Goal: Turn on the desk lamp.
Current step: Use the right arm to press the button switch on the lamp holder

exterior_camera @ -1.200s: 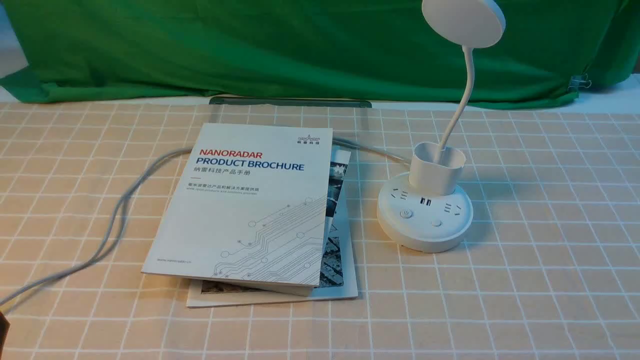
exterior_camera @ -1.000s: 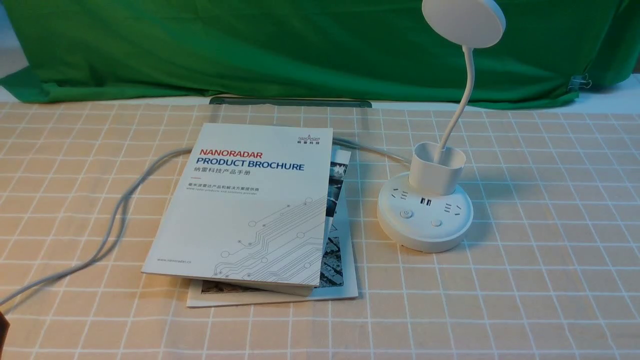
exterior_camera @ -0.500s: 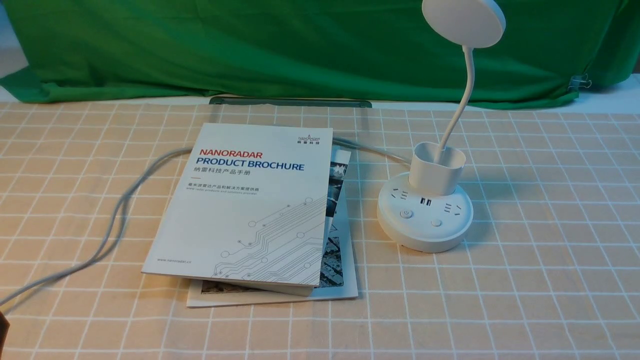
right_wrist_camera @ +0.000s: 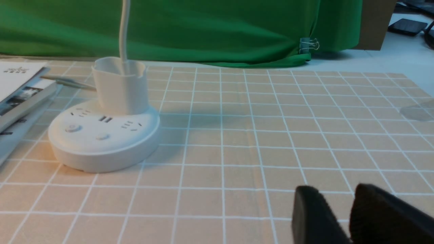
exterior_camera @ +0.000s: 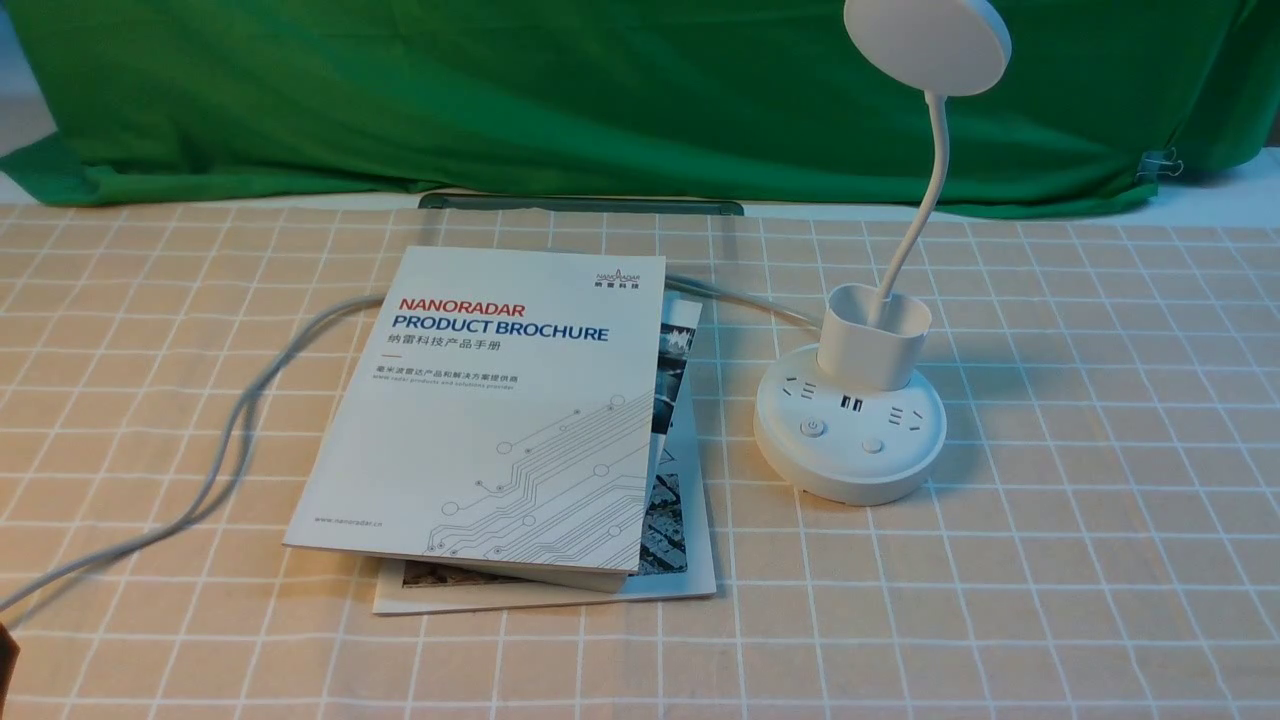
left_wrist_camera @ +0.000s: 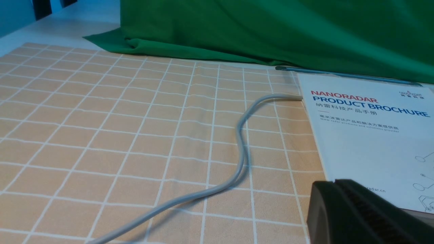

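Observation:
The white desk lamp point(exterior_camera: 850, 440) stands right of centre on the checked cloth. Its disc head point(exterior_camera: 925, 40) is up high on a thin neck rising from the cup holder point(exterior_camera: 873, 335). Two round buttons point(exterior_camera: 813, 428) sit on the front of the base. In the right wrist view the base point(right_wrist_camera: 101, 142) lies well ahead of my right gripper point(right_wrist_camera: 334, 191), whose jaws are slightly apart and empty. My left gripper point(left_wrist_camera: 334, 183) is shut and empty, raised over the table short of the brochure. Neither arm clearly shows in the front view.
A stack of three brochures point(exterior_camera: 500, 420) lies left of the lamp. The lamp's grey cord point(exterior_camera: 240, 420) runs under them and curves off to the near left. A green cloth point(exterior_camera: 600, 90) hangs along the back, held by a binder clip point(exterior_camera: 1160, 165).

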